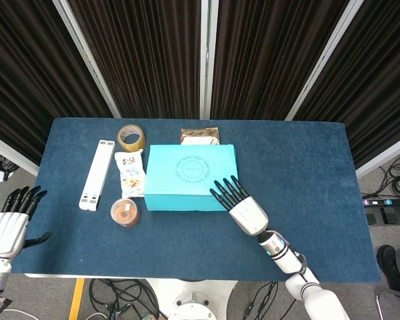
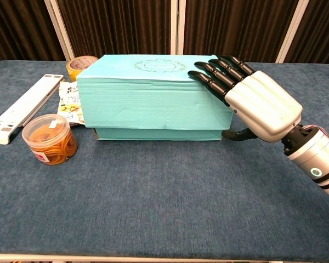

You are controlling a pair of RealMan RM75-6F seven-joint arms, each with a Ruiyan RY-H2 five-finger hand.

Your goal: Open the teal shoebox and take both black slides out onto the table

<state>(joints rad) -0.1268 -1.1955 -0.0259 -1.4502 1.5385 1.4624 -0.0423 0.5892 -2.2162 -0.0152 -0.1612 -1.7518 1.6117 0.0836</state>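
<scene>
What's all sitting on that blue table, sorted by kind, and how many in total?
Teal shoebox: 1
Tape roll: 1
Snack packets: 2
Tub of rubber bands: 1
White folding stand: 1
Total: 6

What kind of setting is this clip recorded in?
Most likely a lab or test cell, not a home: black curtains hang behind a table under blue cloth, loose cables trail on the floor, and a teal shoebox sits among a few props.

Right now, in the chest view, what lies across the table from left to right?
White folding stand → jar of rubber bands → teal shoebox → right hand.
</scene>
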